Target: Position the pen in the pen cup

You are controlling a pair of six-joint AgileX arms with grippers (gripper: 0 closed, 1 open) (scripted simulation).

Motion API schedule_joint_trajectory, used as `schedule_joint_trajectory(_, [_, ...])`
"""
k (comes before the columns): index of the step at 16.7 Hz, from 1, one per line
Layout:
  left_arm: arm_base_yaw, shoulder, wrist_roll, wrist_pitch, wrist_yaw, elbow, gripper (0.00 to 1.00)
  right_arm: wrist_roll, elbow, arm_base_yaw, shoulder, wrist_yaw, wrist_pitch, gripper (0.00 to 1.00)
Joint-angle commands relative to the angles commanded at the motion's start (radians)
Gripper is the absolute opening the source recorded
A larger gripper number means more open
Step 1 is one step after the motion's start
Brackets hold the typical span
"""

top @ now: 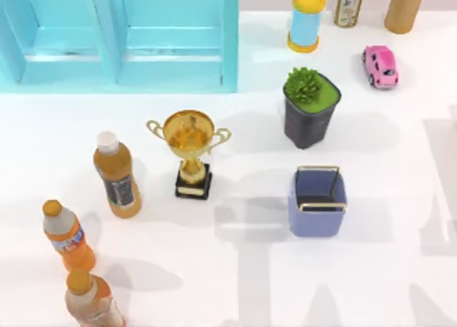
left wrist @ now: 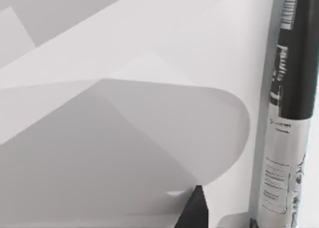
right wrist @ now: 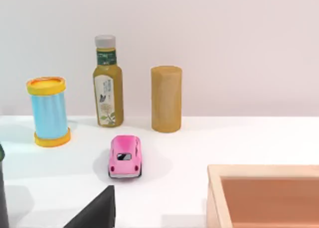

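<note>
The periwinkle-blue square pen cup with a thin gold rim [top: 318, 223] stands upright near the dark grey plant pot [top: 308, 123]. Whether either claw is apart or together cannot be told.

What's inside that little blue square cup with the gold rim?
In the top view, the pen cup shows a dark interior with a thin dark line crossing it near the front rim, possibly the pen. The bottom lies in shadow.

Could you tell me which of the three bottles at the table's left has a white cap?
The farthest back one, beside the trophy; its cap is white, while the two nearer bottles have orange caps.
</note>
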State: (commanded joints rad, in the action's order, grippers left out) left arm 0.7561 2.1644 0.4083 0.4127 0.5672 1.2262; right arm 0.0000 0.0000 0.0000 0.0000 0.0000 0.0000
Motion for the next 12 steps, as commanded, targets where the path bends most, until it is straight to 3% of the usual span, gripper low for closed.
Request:
schedule_joint_trajectory(3, [0.0, 0.0, 0.0, 0.0, 0.0, 0.0, 0.02, 0.0, 0.0, 0.0, 0.0, 0.0, 0.0, 1.0])
schedule_joint_trajectory(11, [0.0, 0.0, 0.0, 0.0, 0.0, 0.0, 0.0, 0.0, 0.0, 0.0, 0.0, 0.0, 0.0, 1.0])
schedule_joint_trajectory(12, [0.044, -0.076, -0.025, 0.057, -0.021, 0.014, 0.0, 0.0, 0.0, 0.0, 0.0, 0.0, 0.0, 1.0])
